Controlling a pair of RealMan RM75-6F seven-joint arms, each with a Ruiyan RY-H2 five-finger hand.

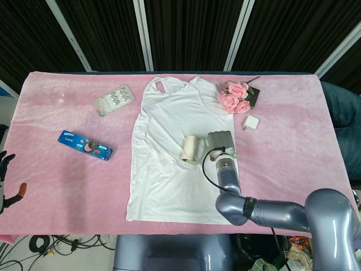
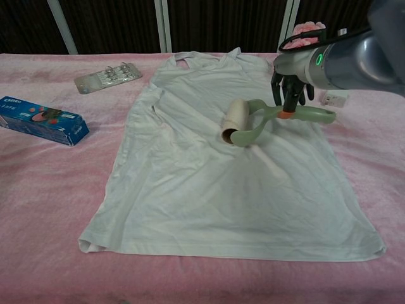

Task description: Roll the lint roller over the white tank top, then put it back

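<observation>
- A white sleeveless tank top [image 1: 180, 152] is seen spread flat on the pink plush tabletop [image 1: 293, 164], neckline toward 12 o'clock.
- A lint roller with a cream paper roll and pale green plastic handle [image 2: 253, 123] is laid on the garment's middle, the roll toward 9 o'clock and the handle toward 3 o'clock.
- The handle is gripped by the right hand [image 2: 290, 88], its dark fingers [image 2: 286, 98] curled down around it in the chest view.
- The left hand [image 1: 5, 175] is glimpsed at the head view's 8 o'clock edge; it appears to hold nothing, though whether it is open cannot be told.
- A blue cookie box [image 1: 84, 145] and a blister pack [image 1: 114, 100] are placed at 9 to 10 o'clock of the top.
- Pink artificial roses [image 1: 236, 96] and a small white cube [image 1: 250, 122] are found at 2 o'clock.
</observation>
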